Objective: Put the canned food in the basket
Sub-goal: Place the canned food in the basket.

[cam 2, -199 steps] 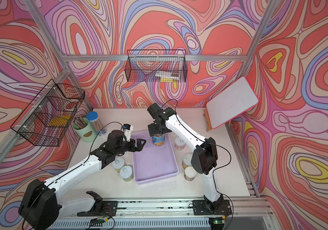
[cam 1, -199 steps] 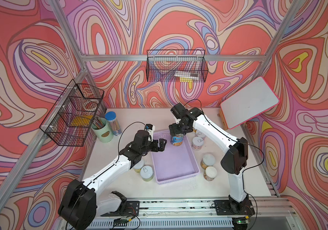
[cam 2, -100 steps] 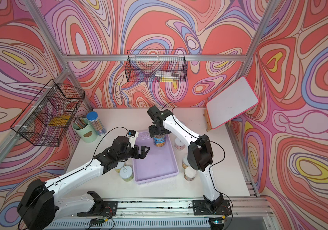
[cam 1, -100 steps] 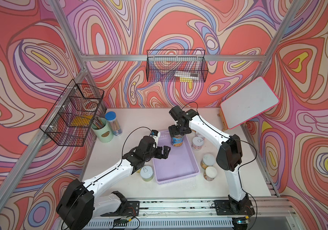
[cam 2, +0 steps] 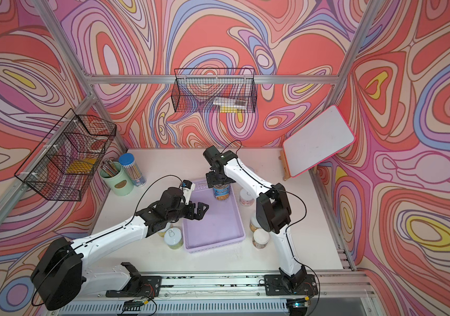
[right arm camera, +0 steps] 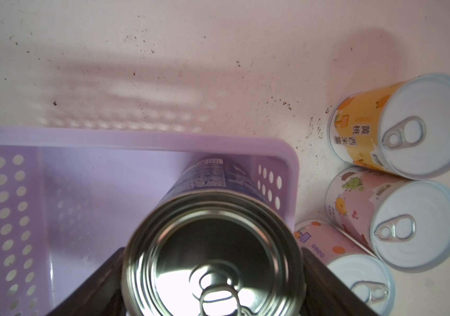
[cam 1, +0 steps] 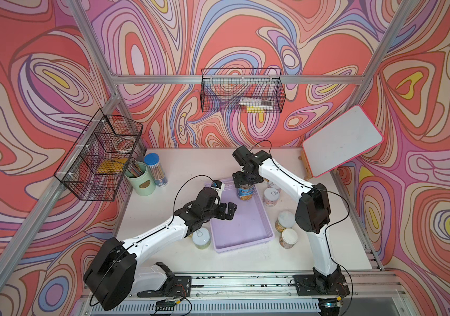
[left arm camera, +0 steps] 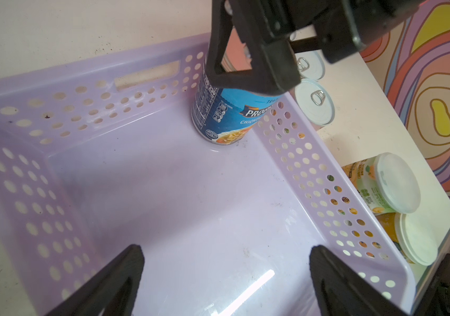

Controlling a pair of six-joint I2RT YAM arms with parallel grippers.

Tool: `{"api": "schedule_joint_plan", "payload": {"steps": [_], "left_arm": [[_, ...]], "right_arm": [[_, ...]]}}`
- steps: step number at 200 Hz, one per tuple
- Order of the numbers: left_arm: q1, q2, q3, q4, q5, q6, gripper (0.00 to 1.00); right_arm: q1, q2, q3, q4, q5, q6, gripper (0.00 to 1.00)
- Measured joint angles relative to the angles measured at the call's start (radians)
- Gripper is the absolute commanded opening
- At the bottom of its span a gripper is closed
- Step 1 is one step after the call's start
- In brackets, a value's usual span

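progress: early, one can in, the rest out.
done: blue-label can (cam 1: 246, 193) stands upright in the far right corner of the lavender basket (cam 1: 241, 227); nothing else is inside.
left to do: at least seven small cans (right arm camera: 398, 128) sit on the worktop (cam 1: 163, 197). There are three bunched just outside the basket's far right corner, two more by its right wall nearer the front (cam 1: 285, 221), and two at its near left corner (cam 1: 201, 238).
right hand: (cam 1: 245, 182) is closed on the top of the blue-label can, with a finger on each side of the rim; the can is not yet let go.
can vs right hand: the can is directly below the hand. Its base looks set down on the basket floor, though the contact is hard to confirm from these angles.
left hand: (cam 1: 226, 211) is empty, jaws spread wide, and hovers over the basket's left side about halfway along.
can vs left hand: the blue-label can is well apart, far and right of it. The closest loose cans are the two at the near left corner, just near-left of the hand and beside the arm.
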Motion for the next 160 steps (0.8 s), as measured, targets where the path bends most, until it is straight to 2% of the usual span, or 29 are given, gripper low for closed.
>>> {"api": "schedule_joint_plan", "payload": {"steps": [60,92,107,141,160], "left_arm": [[-0.009,0.01,0.002,0.0,-0.008,0.0,0.99],[-0.013,0.013,0.002,0.0,-0.011,0.0,0.99],[-0.014,0.018,0.003,-0.001,-0.011,0.0,0.99],[-0.014,0.024,0.004,-0.001,-0.013,0.0,0.99],[-0.014,0.024,0.004,-0.001,-0.017,0.0,0.99]], "right_arm": [[-0.003,-0.002,-0.035,0.037,0.0,0.005,0.38],[-0.003,-0.009,-0.052,0.055,0.001,0.008,0.44],[-0.003,-0.013,-0.06,0.062,0.001,0.011,0.5],[-0.003,-0.018,-0.068,0.07,0.001,0.015,0.74],[-0.003,-0.018,-0.068,0.07,0.001,0.015,0.84]]}}
